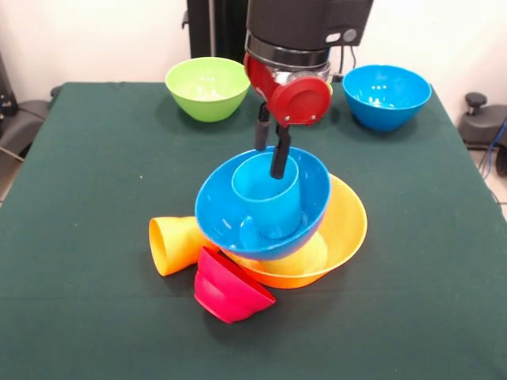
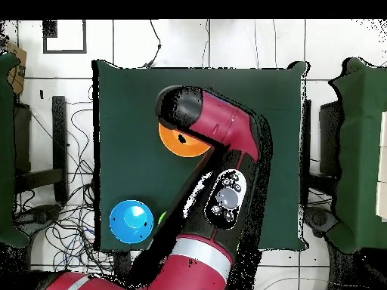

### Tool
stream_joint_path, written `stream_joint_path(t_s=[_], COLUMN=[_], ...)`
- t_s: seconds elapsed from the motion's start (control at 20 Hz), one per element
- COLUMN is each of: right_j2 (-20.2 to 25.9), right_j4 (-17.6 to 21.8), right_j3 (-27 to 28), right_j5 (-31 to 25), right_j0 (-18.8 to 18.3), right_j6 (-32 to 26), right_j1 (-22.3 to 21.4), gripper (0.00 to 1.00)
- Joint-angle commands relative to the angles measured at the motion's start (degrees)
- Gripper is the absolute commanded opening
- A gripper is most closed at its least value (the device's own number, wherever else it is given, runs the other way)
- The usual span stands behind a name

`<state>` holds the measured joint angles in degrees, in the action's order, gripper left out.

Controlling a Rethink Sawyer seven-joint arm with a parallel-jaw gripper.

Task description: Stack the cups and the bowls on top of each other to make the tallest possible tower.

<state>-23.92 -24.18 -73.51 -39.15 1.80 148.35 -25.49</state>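
Observation:
The tower is a tilted blue bowl [image 1: 238,226] lying in the big yellow-orange bowl [image 1: 344,229], with the blue cup [image 1: 269,210] upright inside the blue bowl. My gripper [image 1: 269,154] comes down from above with one finger inside the cup and the other behind its far wall, open around that wall. The orange cup [image 1: 173,244] lies on its side left of the tower, touching it. A small red bowl [image 1: 230,289] lies tipped at the tower's front. In the overhead view my arm hides the gripper; only part of the orange bowl [image 2: 181,145] shows. The lime green cup and the purple bowl are out of view.
A large green bowl [image 1: 207,87] stands at the far left of the green table [image 1: 87,198]. A second blue bowl [image 1: 386,95] stands at the far right; it also shows in the overhead view [image 2: 131,220]. The robot's pedestal is behind them.

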Motion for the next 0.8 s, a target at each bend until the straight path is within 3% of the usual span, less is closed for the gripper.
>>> stream_joint_path(t_s=[0.05,0.8], right_j2=[4.2,5.8], right_j4=[1.6,1.3], right_j3=[6.2,3.6], right_j5=[-7.8,-2.8], right_j0=[0.8,0.6], right_j6=[6.3,5.5], right_j1=[4.2,4.9], gripper=[1.00,1.00])
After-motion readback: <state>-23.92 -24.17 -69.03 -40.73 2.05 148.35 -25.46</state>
